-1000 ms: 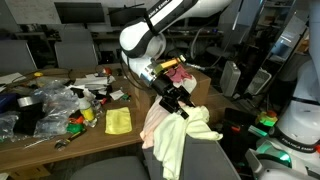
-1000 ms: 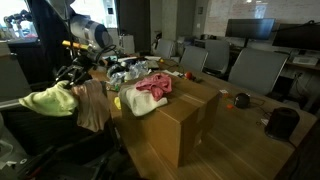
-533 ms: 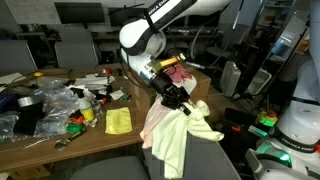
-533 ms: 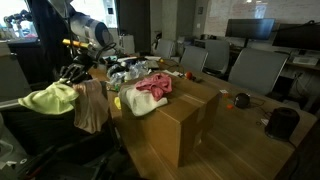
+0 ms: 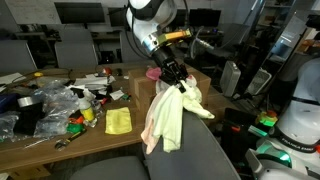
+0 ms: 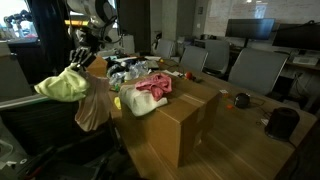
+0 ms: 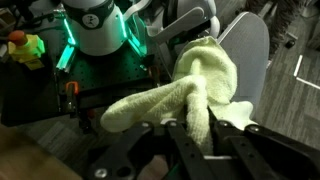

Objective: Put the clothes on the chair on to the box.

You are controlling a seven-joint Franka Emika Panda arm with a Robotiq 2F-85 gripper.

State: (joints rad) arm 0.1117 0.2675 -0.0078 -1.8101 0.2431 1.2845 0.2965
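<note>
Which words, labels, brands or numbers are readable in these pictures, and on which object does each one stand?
None can be read.
The cardboard box shows no visible print; the packages on the table are too small and blurred; the yellow cloth held by the gripper bears no print.

an office with a cluttered wooden table (image 5: 42, 150), grey swivel chairs (image 5: 75, 45) and dark monitors (image 6: 250, 30) behind.

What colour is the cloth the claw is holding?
Pale yellow-green. The cloth shows best in the wrist view.
</note>
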